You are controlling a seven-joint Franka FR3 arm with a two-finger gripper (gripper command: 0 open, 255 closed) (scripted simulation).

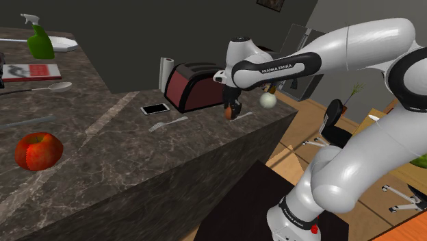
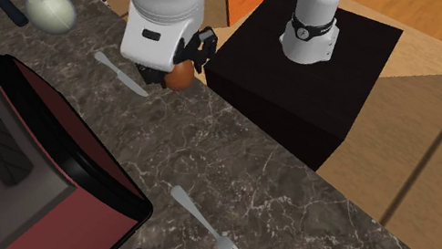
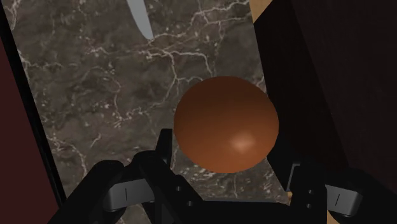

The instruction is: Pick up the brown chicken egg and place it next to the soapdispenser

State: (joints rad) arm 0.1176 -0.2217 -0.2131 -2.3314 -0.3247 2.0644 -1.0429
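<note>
Egg — smooth, round, glossy brown — sits clasped in the black claw over dark, white-veined stone counter.

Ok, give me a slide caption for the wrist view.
Black fingers clasp a brown egg over the dark veined counter, a knife blade lying beyond.

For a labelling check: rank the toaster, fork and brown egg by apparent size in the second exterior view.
1. toaster, by far the largest, though it also sits nearest the camera.
2. fork.
3. egg, clearly the smallest.
</note>
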